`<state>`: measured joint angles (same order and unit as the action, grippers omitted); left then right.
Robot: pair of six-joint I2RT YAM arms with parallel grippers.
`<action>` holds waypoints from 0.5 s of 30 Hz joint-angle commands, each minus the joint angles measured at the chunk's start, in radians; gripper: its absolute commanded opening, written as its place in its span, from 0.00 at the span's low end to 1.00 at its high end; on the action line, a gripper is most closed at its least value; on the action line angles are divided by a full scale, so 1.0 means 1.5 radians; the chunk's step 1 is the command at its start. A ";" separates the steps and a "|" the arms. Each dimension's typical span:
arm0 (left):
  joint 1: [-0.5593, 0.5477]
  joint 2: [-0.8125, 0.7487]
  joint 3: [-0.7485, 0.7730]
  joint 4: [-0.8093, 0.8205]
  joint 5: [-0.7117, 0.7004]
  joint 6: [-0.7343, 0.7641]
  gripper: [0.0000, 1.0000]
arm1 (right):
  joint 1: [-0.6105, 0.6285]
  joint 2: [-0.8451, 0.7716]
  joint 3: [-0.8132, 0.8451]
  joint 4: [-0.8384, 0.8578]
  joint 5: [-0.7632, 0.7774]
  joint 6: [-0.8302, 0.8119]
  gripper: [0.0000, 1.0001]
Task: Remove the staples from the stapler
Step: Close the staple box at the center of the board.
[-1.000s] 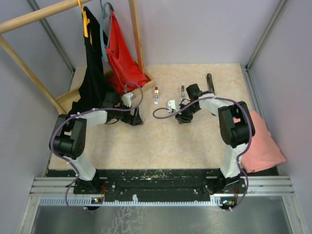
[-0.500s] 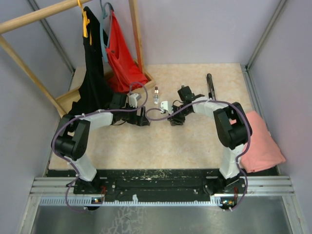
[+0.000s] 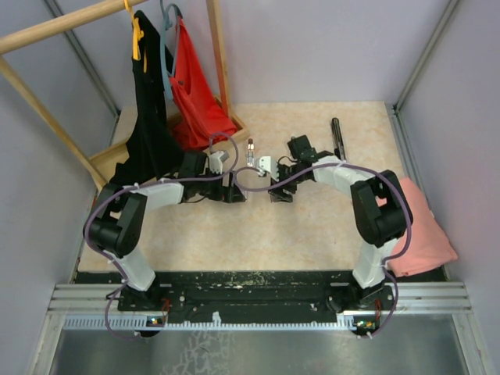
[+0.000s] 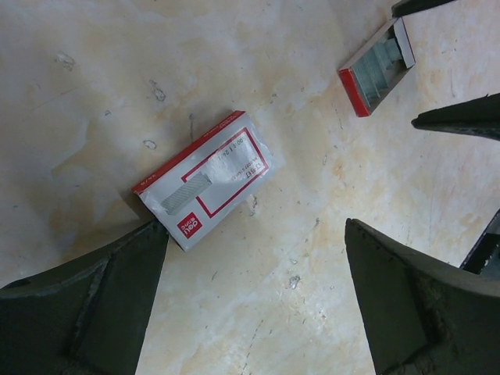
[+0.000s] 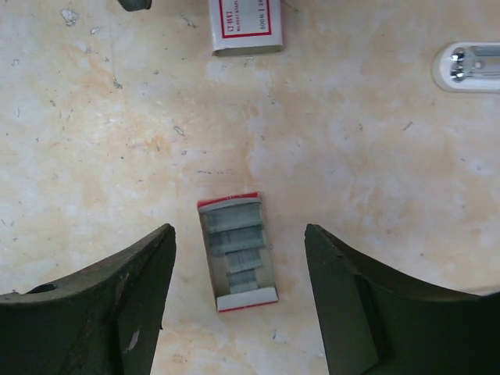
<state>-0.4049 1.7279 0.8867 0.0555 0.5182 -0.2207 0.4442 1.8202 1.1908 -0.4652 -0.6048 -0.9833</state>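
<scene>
Left gripper (image 3: 236, 190) and right gripper (image 3: 280, 192) sit close together seen from above; one black stapler (image 3: 337, 137) lies well apart. Left wrist: fingers wide, empty, near one shut box (image 4: 207, 178) and one open tray (image 4: 350, 90). Right wrist: fingers wide, empty, that tray of grey staples (image 5: 234, 244) lying between them.

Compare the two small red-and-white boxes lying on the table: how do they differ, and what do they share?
The open tray shows grey staple strips inside; the printed box shows only its red-framed label, its contents hidden. The tray lies between the open fingers of the right gripper; the box lies close by one finger of the open left gripper. Both are rectangular, lie flat on the table, and are ungripped.
</scene>
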 commanded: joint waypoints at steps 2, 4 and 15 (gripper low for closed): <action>-0.020 -0.002 -0.003 0.015 0.012 -0.007 1.00 | -0.042 -0.041 -0.001 -0.024 -0.049 -0.044 0.68; -0.025 0.002 0.001 0.015 0.010 -0.004 1.00 | -0.048 -0.037 -0.003 -0.035 -0.052 -0.071 0.68; -0.041 0.018 0.018 0.023 0.016 -0.004 1.00 | -0.048 0.008 0.001 -0.056 -0.045 -0.141 0.68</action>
<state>-0.4545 1.7321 0.8875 0.0639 0.5209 -0.2260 0.3664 1.8172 1.1908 -0.5270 -0.6342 -1.1332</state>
